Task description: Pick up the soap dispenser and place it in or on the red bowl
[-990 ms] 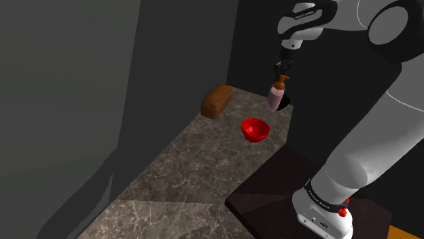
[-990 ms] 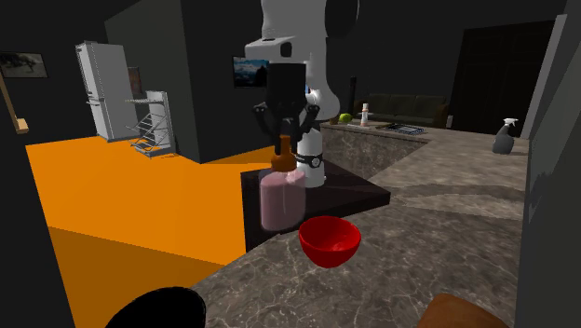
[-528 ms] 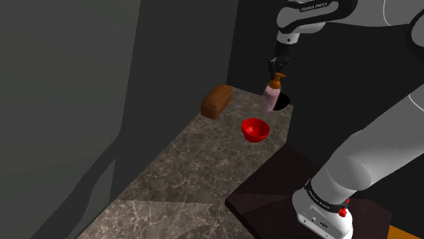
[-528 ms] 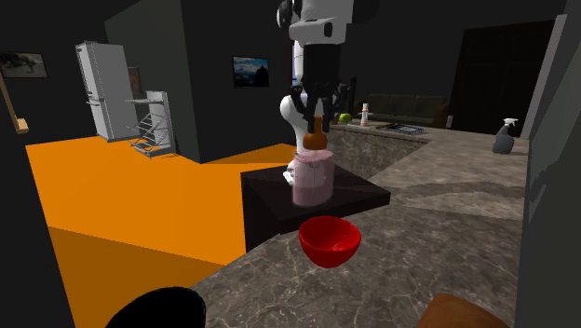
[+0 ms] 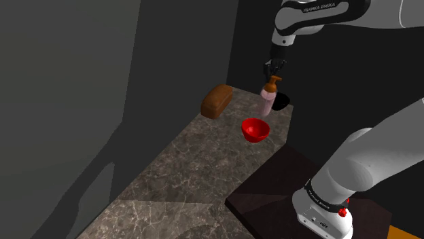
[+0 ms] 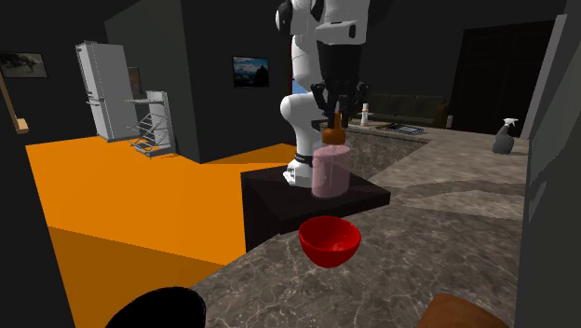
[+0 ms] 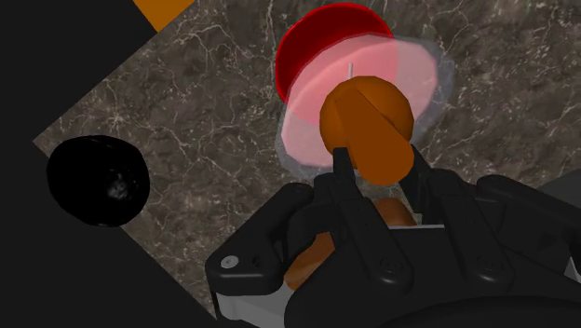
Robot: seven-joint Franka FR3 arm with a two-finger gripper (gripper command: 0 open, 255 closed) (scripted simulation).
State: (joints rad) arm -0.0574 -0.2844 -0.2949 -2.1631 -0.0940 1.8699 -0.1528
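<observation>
My end effector [image 5: 274,68] is pinching the orange pump top of the soap dispenser [image 5: 267,100], with one black finger on each side of the neck. The dispenser has a translucent pink body and hangs in the air, lifted clear of the dark marbled surface [image 5: 197,163]. In the second exterior view the dispenser [image 6: 330,168] hangs from the end effector [image 6: 335,104] above the red bowl [image 6: 329,239], apart from it. Looking along the end effector [image 7: 380,168], I see the pink body [image 7: 312,107] partly covering the red bowl [image 7: 317,37] below. The bowl [image 5: 255,129] sits upright on the surface near the dark stand [image 5: 272,193]. A brown loaf [image 5: 217,102] lies farther back, and a black bowl [image 7: 98,180] rests at the surface's edge.
</observation>
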